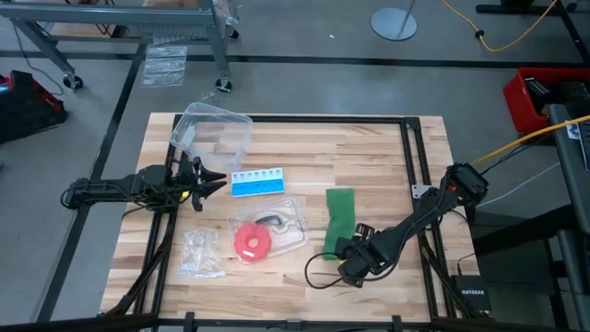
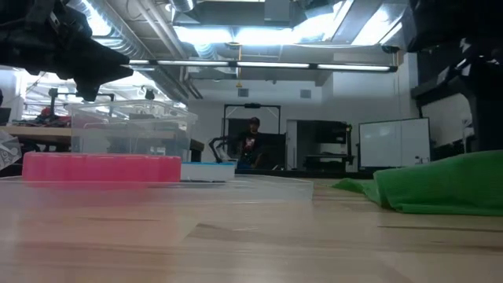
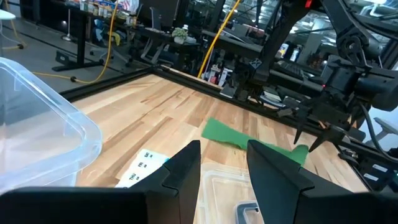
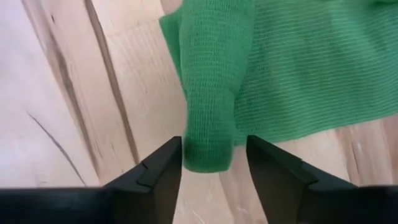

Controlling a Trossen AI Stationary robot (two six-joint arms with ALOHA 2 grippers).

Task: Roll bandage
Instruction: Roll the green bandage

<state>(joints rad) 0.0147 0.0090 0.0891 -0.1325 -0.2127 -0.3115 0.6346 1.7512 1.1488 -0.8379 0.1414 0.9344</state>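
The dark green bandage (image 1: 339,212) lies flat on the wooden table, right of centre. Its near end is folded or rolled up into a thick ridge (image 4: 208,112). My right gripper (image 1: 350,251) points down over that near end, open, with one finger on each side of the ridge (image 4: 214,155). The low view shows the bandage (image 2: 444,185) as a low green heap on the tabletop. My left gripper (image 1: 210,181) waits open and level at the table's left side, holding nothing (image 3: 224,168). My right gripper stands astride the bandage's rolled near end (image 4: 208,155) from above, fingers pointing down. One finger (image 4: 273,168) is clearly apart from the cloth. The other (image 4: 165,168) is right at its edge, and I cannot tell whether it touches. The bandage rests on the table.
A clear open box (image 1: 217,129) stands at the far left. A blue-and-white pill box (image 1: 258,182) lies mid-table. A red disc (image 1: 249,242) sits in a clear tray (image 1: 290,217), with a small plastic bag (image 1: 198,254) near left. Black frame rails (image 1: 410,157) edge the table.
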